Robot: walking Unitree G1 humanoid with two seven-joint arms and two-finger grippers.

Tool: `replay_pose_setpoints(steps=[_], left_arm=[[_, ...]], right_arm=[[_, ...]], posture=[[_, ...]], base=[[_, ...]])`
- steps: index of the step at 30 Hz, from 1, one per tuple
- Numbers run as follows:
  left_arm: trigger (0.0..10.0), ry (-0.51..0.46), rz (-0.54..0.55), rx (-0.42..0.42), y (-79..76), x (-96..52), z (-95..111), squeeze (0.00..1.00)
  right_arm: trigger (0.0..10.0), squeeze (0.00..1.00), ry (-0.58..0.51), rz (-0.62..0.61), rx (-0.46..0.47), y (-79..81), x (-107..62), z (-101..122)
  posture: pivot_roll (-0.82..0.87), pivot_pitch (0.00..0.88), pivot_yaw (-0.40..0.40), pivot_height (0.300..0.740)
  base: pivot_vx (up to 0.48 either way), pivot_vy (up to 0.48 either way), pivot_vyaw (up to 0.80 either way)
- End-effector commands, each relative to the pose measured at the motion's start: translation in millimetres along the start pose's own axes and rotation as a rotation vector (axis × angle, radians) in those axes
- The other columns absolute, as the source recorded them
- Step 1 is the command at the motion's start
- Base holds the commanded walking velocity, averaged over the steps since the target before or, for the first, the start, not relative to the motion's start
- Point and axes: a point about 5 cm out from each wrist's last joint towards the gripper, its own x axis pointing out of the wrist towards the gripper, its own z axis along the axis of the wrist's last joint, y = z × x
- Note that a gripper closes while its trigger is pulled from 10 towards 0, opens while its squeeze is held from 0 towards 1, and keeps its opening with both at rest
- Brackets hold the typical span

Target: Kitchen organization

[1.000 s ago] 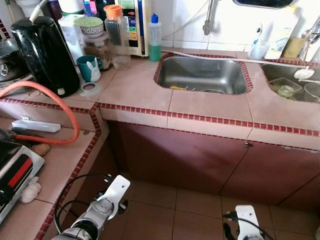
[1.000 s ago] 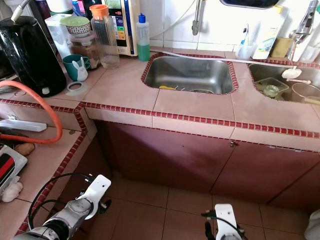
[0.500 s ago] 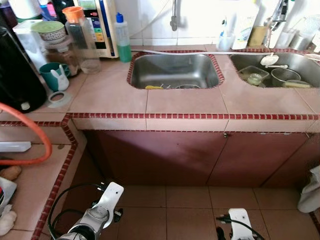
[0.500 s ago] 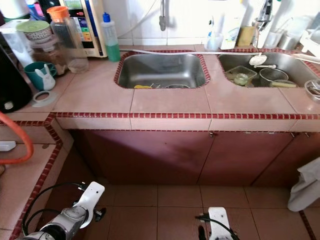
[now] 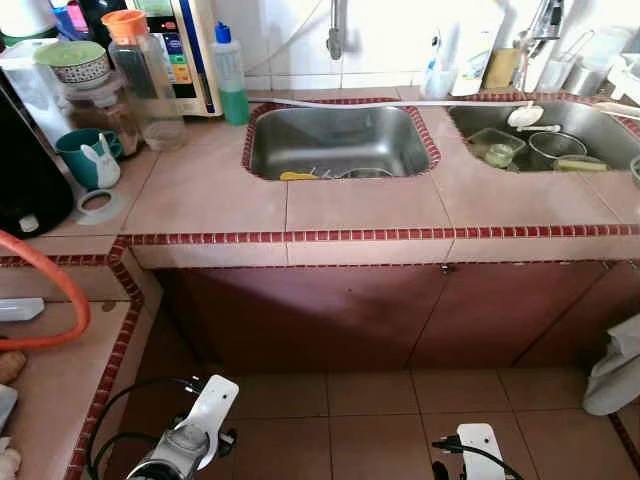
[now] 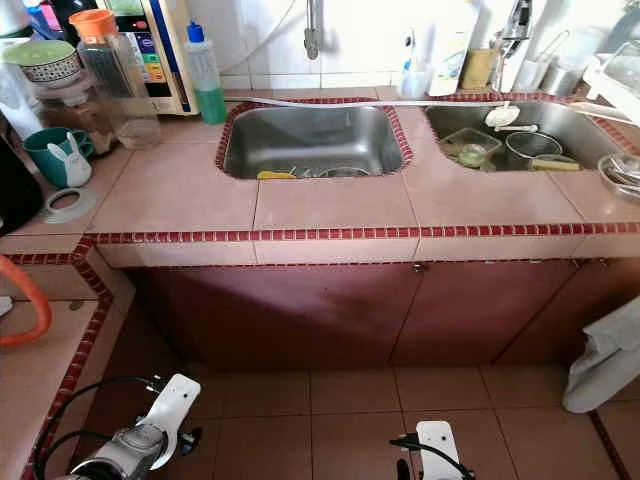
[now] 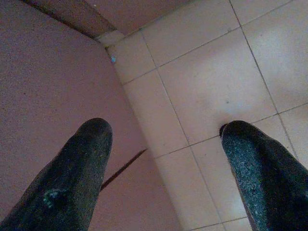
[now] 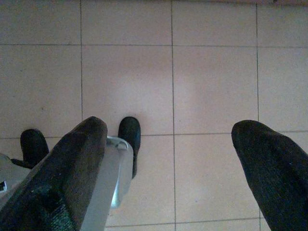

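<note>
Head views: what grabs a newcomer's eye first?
The steel sink set in the pink tiled counter, nearly bare, and the second sink to its right, full of dishes. On the counter's left, a clutter of jars around a teal mug. Both arms hang idle over the floor.

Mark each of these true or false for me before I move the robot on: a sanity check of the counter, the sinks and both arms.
1. The green bottle with a blue cap stands on the counter beside the left steel sink. True.
2. The left gripper is holding a cup. False: its jaws are open over bare floor tiles.
3. The right steel sink holds dishes, including a clear square container. True.
4. The teal mug sits inside the left sink. False: it stands on the counter, by a white rabbit figure.
5. The right gripper is clamped shut. False: its jaws are spread wide.
</note>
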Motion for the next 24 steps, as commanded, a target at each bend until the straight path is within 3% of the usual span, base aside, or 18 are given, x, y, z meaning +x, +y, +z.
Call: replay_pose_setpoints(steps=[1, 10, 18, 24], left_arm=[[10.0, -0.001, 0.013, 0.030, 1.4, -0.2, -1.4, 0.00], [10.0, -0.023, 0.000, 0.060, -1.2, 0.0, 1.7, 0.00], [10.0, -0.038, 0.010, 0.075, 1.4, -0.2, 3.0, 0.00], [10.0, -0.052, -0.007, 0.108, 5.3, -0.6, 6.7, 0.00]], right_arm=[[10.0, 0.00, 0.002, 0.006, -0.003, 0.7, -0.4, -1.8], [10.0, 0.00, -0.008, 0.012, -0.001, 1.6, -0.3, -0.8], [10.0, 0.00, -0.006, 0.016, 0.001, 2.2, -0.3, -1.1], [10.0, 0.00, -0.001, 0.018, 0.005, 3.2, -0.3, -1.8]], posture=[[0.03, 0.000, 0.053, 0.740], [0.03, 0.000, 0.052, 0.740], [0.03, 0.000, 0.055, 0.740], [0.03, 0.000, 0.058, 0.740]], base=[[0.000, 0.000, -0.77], [0.000, 0.000, -0.76], [0.000, 0.000, 0.00], [0.000, 0.000, -0.80]])
